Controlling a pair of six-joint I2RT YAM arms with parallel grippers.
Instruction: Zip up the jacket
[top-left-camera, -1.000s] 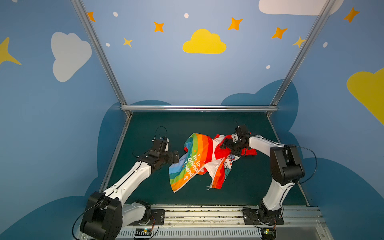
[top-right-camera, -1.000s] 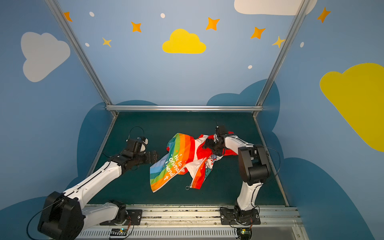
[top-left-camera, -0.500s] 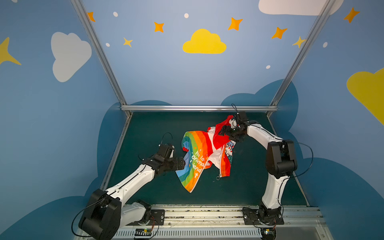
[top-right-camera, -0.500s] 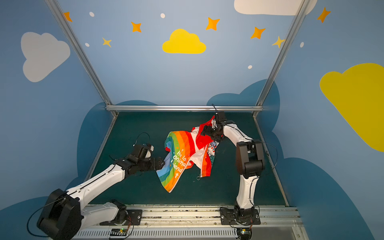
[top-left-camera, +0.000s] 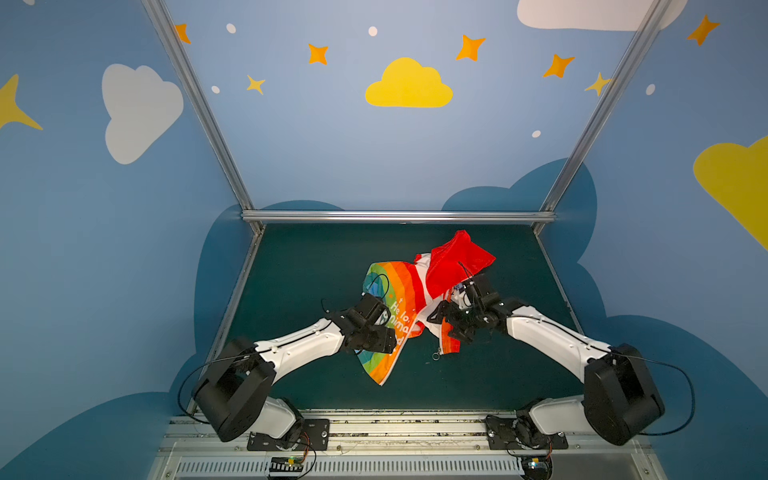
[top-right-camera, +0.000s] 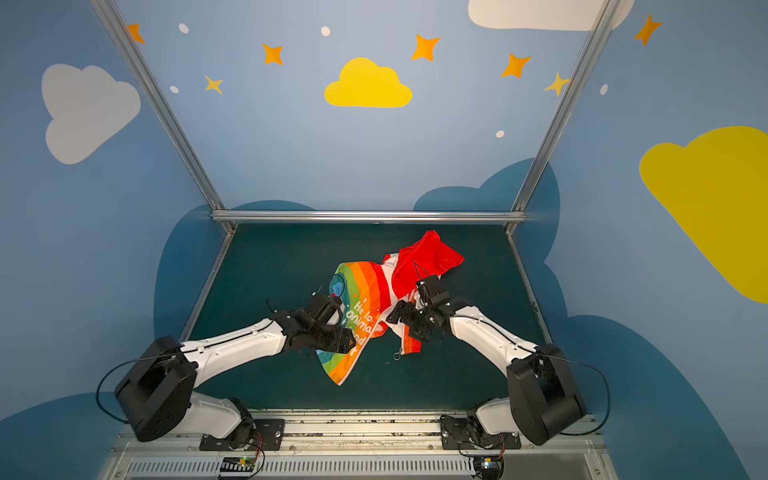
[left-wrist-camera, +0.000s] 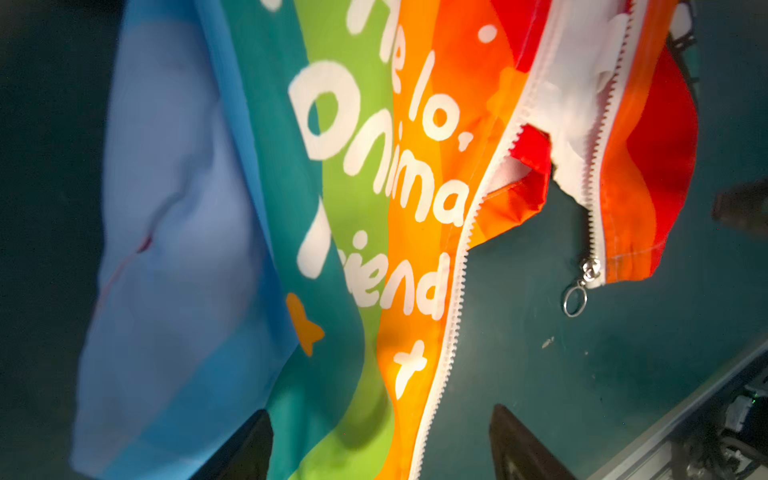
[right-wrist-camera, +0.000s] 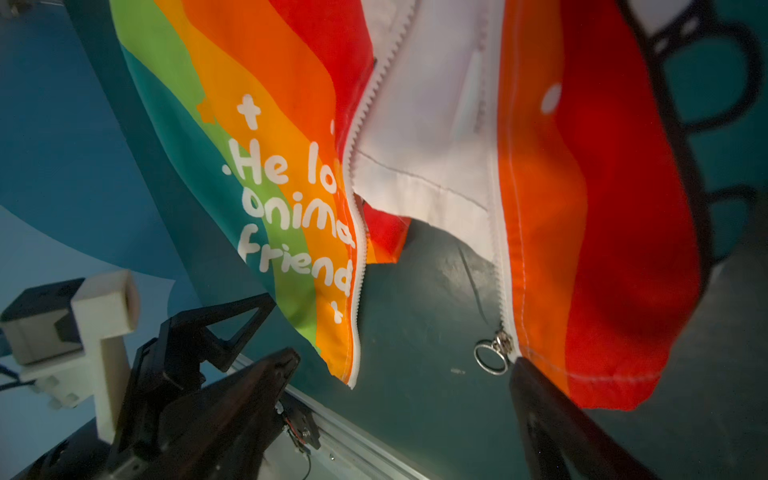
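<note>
The left gripper (top-left-camera: 381, 337) stands with its jaws apart over the lower part of the lettered rainbow panel (left-wrist-camera: 365, 174). Cloth passes between its fingers (left-wrist-camera: 249, 449) but is not visibly pinched. The right gripper (top-left-camera: 445, 328) is spread wide and holds nothing, one finger (right-wrist-camera: 552, 424) just beside the hem of the red-orange panel (right-wrist-camera: 582, 232). The jacket (top-left-camera: 401, 291) lies bunched in the middle of the green table (top-left-camera: 307, 266), front open, with the red hood (top-left-camera: 457, 257) heaped toward the back.

The biggest risk is the whole garment. It looks thin and rumpled, so a pull from either arm would likely drag it along rather than stretch it flat. The arms also meet close together over the cloth, so a reach across could bring them into contact.

The panels lie crooked, with a red flap (left-wrist-camera: 530, 166) folded between them, and loose fabric could catch in the teeth. The toothed edge (left-wrist-camera: 457, 299) of the lettered panel and the slider-bearing edge (left-wrist-camera: 594, 187) are apart at the bottom. If the slider (left-wrist-camera: 591, 269) is pulled before they are joined, it would run up one side only.

The ring pull (left-wrist-camera: 575, 301) is the smallest worry. It is thin and close to the hem, so closing fingers may miss it or nip cloth instead.
</note>
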